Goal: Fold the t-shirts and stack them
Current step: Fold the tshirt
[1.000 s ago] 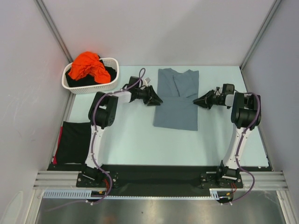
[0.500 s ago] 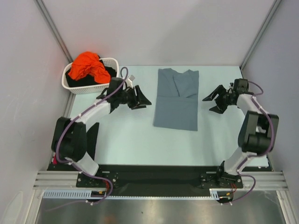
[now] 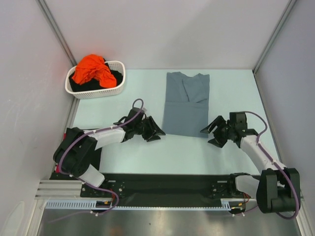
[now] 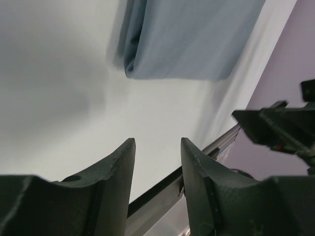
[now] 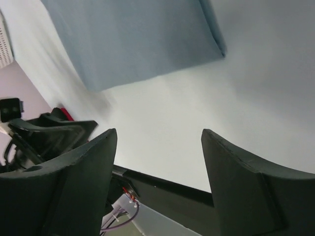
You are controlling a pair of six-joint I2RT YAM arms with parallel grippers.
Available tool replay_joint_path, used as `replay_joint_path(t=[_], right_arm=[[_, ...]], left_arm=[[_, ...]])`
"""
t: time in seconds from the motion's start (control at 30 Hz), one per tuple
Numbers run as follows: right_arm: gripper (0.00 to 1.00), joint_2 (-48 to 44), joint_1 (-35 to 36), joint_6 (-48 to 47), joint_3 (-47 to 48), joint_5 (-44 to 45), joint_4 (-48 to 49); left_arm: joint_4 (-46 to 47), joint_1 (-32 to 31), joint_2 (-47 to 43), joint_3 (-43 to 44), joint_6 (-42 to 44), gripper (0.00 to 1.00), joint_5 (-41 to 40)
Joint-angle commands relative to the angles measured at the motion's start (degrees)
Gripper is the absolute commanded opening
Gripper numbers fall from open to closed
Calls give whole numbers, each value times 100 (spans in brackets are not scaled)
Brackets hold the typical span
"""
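Top view: grey-blue t-shirt (image 3: 187, 103) flat on desk (image 3: 147, 157), its near hem between left gripper (image 3: 156, 132) and right gripper (image 3: 210, 132), untouched.
Left wrist: left gripper partly spread, empty; t-shirt corner ahead.
Right wrist: right gripper wide, empty; hem ahead.

Bare worktop (image 3: 182, 150) open between left pincer (image 3: 158, 134) and right pincer (image 3: 205, 138), grey-blue t-shirt (image 3: 186, 105) hem just beyond both.

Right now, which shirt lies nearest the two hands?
The grey-blue shirt, lying flat; the orange shirt sits crumpled in the far basket.
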Motion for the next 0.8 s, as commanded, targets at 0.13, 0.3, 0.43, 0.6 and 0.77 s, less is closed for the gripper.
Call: replay_joint_path(t=[0.13,0.3,0.43,0.6,0.77], right_arm=[[71,-419,154,1259,-1035,461,1136],[67,-674,172,1742,-1476,777,1629],[66,-420,172,1593,-1485,751,1744],[66,-244,172,1794,-1712,532,2217],[71,116,181,1752,-1705,127,3018]], left_arm=[[1149,10,167,-389,-1401,47,-802],[2208,-16,272,-1005,-2220,48,-943],[2234,-16,483,-891,-2211,48,-1004],[2217,-7,738,-698,-2202,48,-1092],[2023,2,1010,-276,-2036,50,-1048]])
